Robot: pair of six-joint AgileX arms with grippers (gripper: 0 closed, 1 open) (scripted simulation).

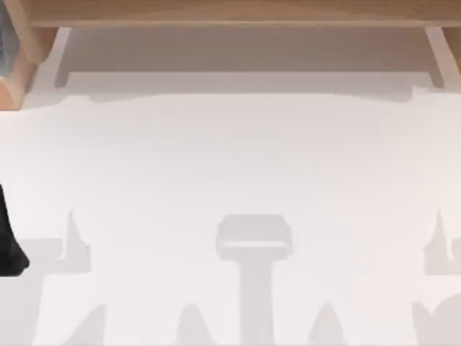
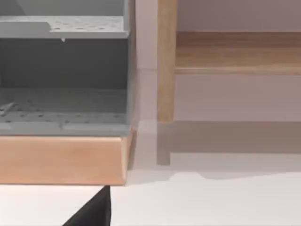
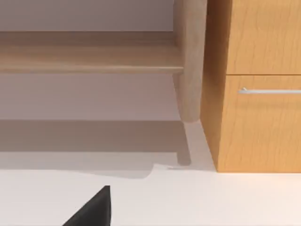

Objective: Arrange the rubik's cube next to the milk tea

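The rubik's cube and the milk tea are out of view. My left arm (image 1: 10,241) is a dark shape at the table's left edge in the top view. A dark corner of my left gripper (image 2: 93,211) juts in low in the left wrist view, above the white table top. The right wrist view has the same kind of dark corner from my right gripper (image 3: 93,211), also over bare white table. Nothing is held that I can see.
A wooden shelf (image 1: 230,13) on two pale legs (image 1: 60,58) spans the back of the white table (image 1: 230,158). At the back left is a grey perforated rack (image 2: 63,106) on a wooden base. At the back right stands a wooden cabinet (image 3: 263,117) with a metal handle.
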